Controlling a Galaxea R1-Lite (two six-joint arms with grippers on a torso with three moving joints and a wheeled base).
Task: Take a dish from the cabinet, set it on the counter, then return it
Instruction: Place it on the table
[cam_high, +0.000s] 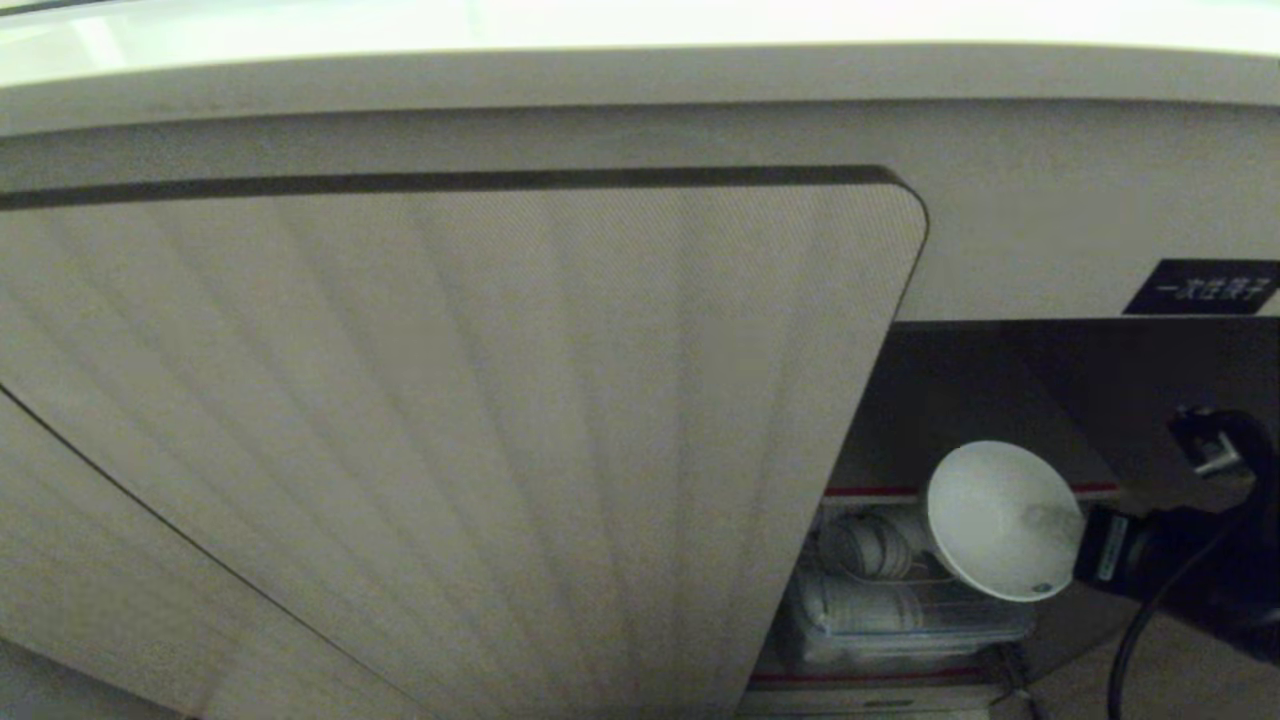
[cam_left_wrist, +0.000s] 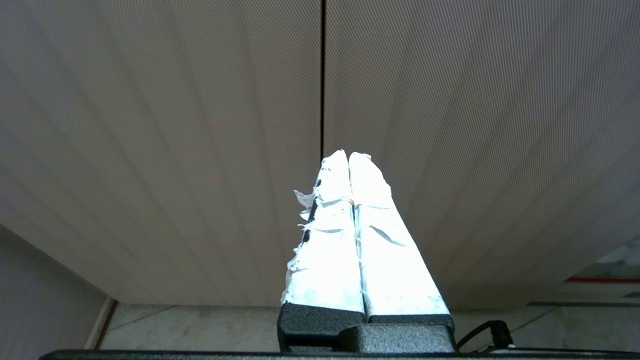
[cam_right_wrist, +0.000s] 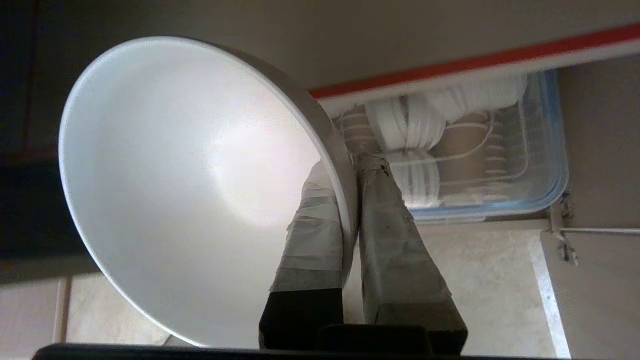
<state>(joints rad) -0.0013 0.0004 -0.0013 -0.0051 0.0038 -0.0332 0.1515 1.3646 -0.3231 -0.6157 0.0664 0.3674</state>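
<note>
Ribbed beige doors fill most of what I can see, with the pale counter (cam_high: 640, 25) running along above and a small black label (cam_high: 1200, 287) over the open part of the cabinet (cam_high: 980, 400). Low on the right, the right gripper (cam_right_wrist: 345, 180) has its taped fingers (cam_right_wrist: 395, 240) pinched down on the rim of the dish (cam_high: 1000, 520), one finger inside the bowl and one outside, so the bowl hangs on edge in front of the opening, clear of the red-edged shelf (cam_high: 870, 492). Behind it, on that shelf, sits a clear tub (cam_right_wrist: 545, 190) of stacked white ware. The left gripper (cam_left_wrist: 348, 165) is idle down by the closed doors, its wrapped fingers pressed together on nothing. That bowl looks stiff, glazed and slick, light enough for a rim pinch but quick to chip if it knocks the door edge or lands hard. I'd judge the rim is the only sensible place to take it, gripped deep enough that it cannot swivel, then turned level before it meets the counter.
</note>
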